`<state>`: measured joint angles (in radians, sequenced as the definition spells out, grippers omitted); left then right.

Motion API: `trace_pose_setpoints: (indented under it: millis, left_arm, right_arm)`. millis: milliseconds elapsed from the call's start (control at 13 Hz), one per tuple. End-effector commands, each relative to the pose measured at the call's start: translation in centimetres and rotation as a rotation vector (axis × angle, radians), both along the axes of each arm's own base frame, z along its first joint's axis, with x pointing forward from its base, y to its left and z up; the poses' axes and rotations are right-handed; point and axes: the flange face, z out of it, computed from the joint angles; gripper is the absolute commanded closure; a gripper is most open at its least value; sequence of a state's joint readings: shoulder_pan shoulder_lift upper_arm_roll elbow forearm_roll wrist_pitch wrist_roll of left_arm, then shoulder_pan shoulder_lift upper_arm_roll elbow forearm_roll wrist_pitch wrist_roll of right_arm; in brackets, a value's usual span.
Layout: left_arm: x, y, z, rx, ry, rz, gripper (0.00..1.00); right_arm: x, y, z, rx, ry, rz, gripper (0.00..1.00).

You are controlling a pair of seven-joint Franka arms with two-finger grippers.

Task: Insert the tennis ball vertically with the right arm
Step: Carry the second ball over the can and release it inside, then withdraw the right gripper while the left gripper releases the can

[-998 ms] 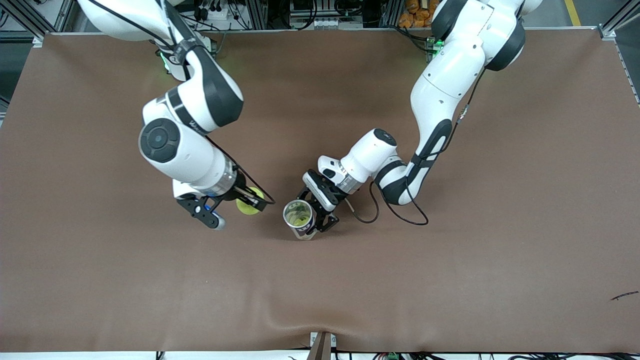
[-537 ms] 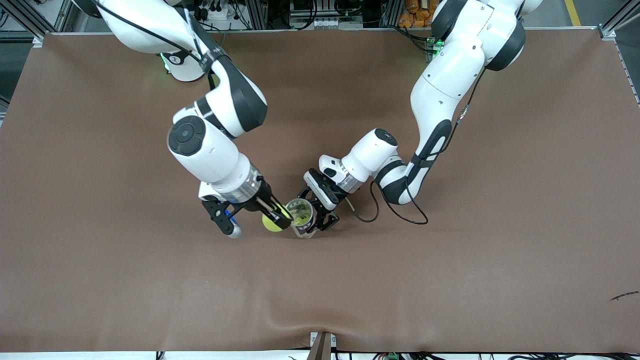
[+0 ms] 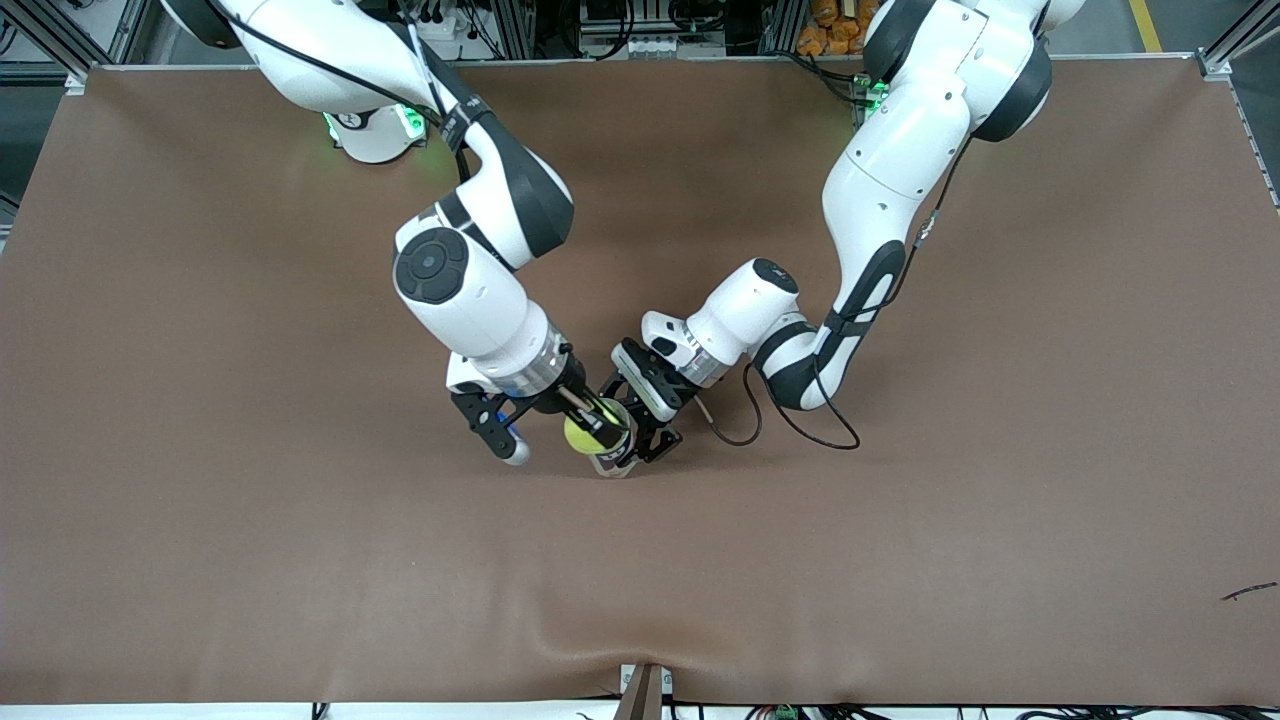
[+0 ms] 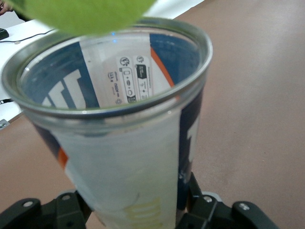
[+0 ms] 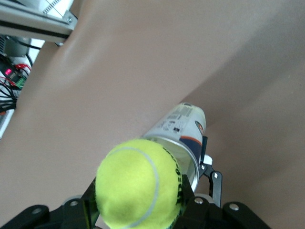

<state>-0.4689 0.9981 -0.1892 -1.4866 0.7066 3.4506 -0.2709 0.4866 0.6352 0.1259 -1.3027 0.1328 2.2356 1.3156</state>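
The tennis ball (image 3: 588, 432) hangs over the open mouth of the can (image 3: 612, 458), clenched in the right gripper (image 3: 585, 425). The can is held up off the brown table (image 3: 900, 560), its lower body grasped by the left gripper (image 3: 640, 445), which reaches in from the left arm's end.

A robotics lab: aluminium framing (image 3: 500, 25) and cabling (image 3: 430, 20) edge the table (image 3: 1000, 500).
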Motion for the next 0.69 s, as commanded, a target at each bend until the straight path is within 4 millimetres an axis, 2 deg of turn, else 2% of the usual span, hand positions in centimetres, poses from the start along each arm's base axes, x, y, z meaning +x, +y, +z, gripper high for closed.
trace_pose_setpoints:
  millis: [0, 154, 384, 614]
  left_arm:
    - [-0.1, 0.1, 0.2, -0.001, -0.023, -0.021, 0.24]
    - [0.0, 0.2, 0.2, -0.002, -0.024, -0.019, 0.24]
    - [0.0, 0.4, 0.1, 0.002, -0.021, -0.018, 0.24]
    - [0.0, 0.4, 0.2, 0.0, -0.022, -0.019, 0.24]
  right_arm:
    - [-0.1, 0.5, 0.1, -0.001, 0.012, -0.008, 0.48]
    - [-0.1, 0.4, -0.1, -0.003, 0.017, -0.013, 0.0]
    - [0.1, 0.1, 0.0, -0.003, 0.015, -0.016, 0.0]
    - [0.6, -1.0, 0.3, -0.014, 0.021, -0.023, 0.0]
